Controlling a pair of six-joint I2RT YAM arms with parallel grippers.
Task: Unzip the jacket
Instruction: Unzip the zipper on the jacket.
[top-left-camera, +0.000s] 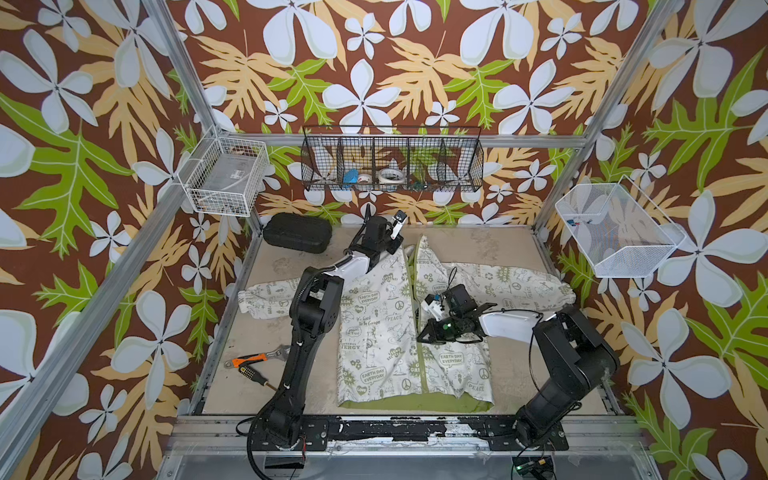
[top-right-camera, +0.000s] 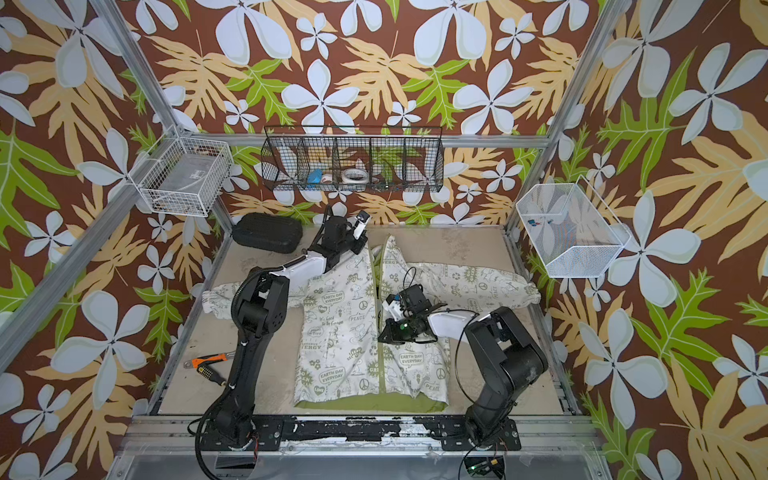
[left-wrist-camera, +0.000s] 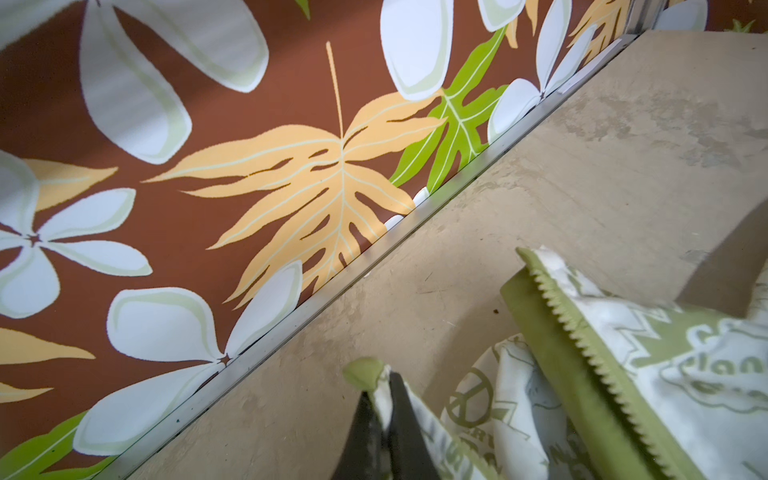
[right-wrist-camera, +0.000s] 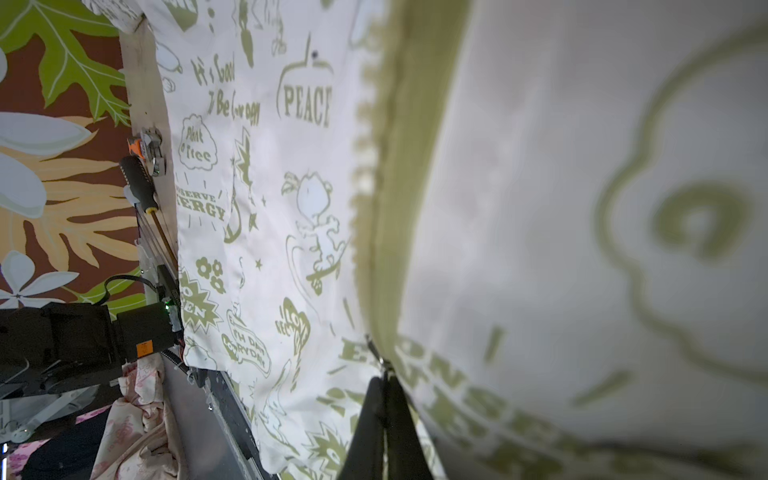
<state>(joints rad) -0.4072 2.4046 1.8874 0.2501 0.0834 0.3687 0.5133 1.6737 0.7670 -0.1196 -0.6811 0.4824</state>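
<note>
Down at the chest of the jacket (top-left-camera: 374, 332), the right pincer (right-wrist-camera: 384, 376) is clamped tight, both dark fingers pressed together on the small metal zipper pull (right-wrist-camera: 375, 353). In a top view that pincer (top-left-camera: 422, 336) sits right on the centre line of the garment, roughly halfway down the front. Above it the zipper has parted and the two front panels gape, showing green lining. Below it the olive zipper strip (top-left-camera: 423, 374) runs closed to the hem.

Up at the collar, the left pincer (left-wrist-camera: 380, 386) is closed as well, nipping a green-tipped corner of the jacket's top edge. Just beside it in the wrist view, the loose row of zipper teeth (left-wrist-camera: 582, 332) on the other panel stands free.

And the jacket itself? Spread front-up across the middle of the desk (top-left-camera: 519, 257), hood toward the back wall, hem toward the arm bases, one sleeve out to each side.

Wider now: a black case (top-left-camera: 297, 232) lies at the back corner on the left arm's side. An orange-gripped wrench (top-left-camera: 253, 358) and a black-handled screwdriver (top-left-camera: 255, 377) lie near the left arm. A black wire basket (top-left-camera: 392, 137) hangs on the back wall, holding tape rolls (top-left-camera: 390, 176).
</note>
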